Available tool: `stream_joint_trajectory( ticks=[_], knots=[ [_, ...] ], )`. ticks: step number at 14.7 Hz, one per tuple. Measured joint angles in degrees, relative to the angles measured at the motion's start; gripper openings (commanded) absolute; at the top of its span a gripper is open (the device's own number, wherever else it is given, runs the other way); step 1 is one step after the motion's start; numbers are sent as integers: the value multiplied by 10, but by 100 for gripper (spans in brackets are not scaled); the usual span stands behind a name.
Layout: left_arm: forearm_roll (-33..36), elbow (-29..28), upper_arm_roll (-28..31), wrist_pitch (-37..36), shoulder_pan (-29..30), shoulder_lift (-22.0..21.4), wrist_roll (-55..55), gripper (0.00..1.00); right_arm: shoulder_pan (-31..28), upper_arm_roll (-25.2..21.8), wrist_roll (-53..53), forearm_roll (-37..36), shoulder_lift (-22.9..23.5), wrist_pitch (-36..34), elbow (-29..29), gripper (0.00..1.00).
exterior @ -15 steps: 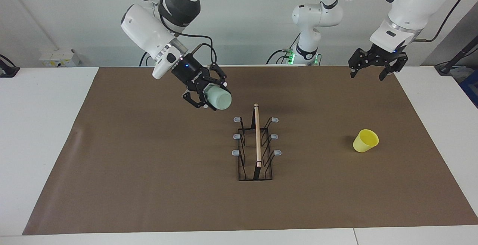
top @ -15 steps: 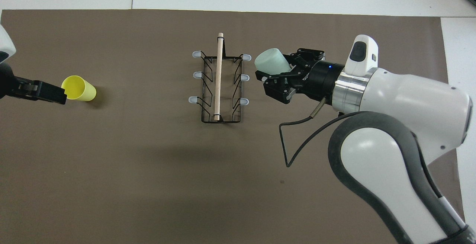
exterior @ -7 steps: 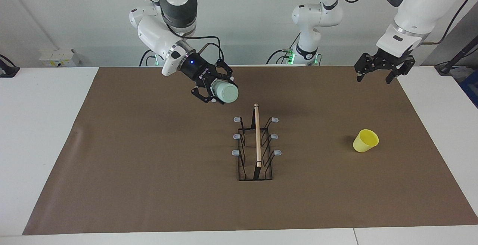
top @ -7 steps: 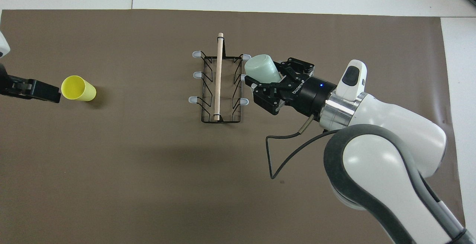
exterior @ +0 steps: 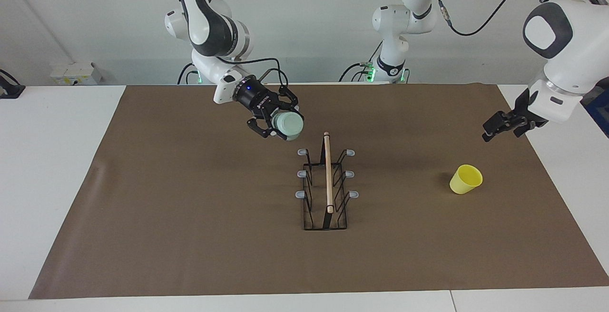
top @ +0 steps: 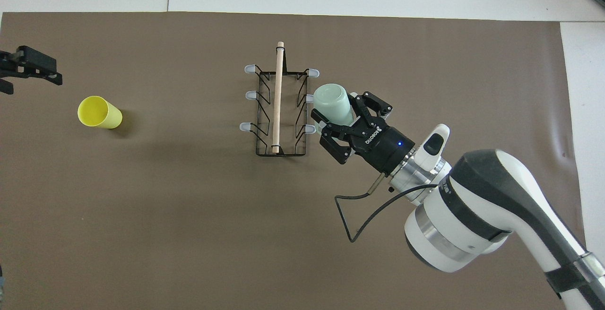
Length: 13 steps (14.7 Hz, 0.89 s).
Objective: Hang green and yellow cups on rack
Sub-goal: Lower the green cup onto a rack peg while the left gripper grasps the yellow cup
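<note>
- The right gripper (exterior: 280,124) (top: 336,123) is up in the air beside the rack (exterior: 326,183) (top: 279,107), on the right arm's side of it, its fingers pinching the green cup (exterior: 289,126) (top: 332,103), which is tipped with its base toward the prongs.
- The yellow cup (exterior: 466,179) (top: 99,112) stands upright on the brown-covered desk (exterior: 190,207) (top: 189,206), toward the left arm's end.
- The left gripper (exterior: 502,124) (top: 26,64) hangs in the air near the yellow cup, clear of it; its fingers are spread.

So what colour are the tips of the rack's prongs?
Grey, on the black wire rack; the overhead view shows them best.
</note>
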Motion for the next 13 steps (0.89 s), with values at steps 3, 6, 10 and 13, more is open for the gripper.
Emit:
stream_joint_trajectory(
  ticks=[3,6,10,13],
  knots=[
    [-75,2,43,32,2,37,-94,100,0,0,-42,15,21,-18,-3,0],
    [-130,5,57,54,10,89,-202,100,0,0,-110,78,33,-47,-3,0],
    [-180,23,65,63,44,150,-317,100,4,0,-160,118,48,-89,-7,0],
    [-212,25,70,64,65,167,-369,100,16,0,-162,118,58,-90,-10,0]
  ],
)
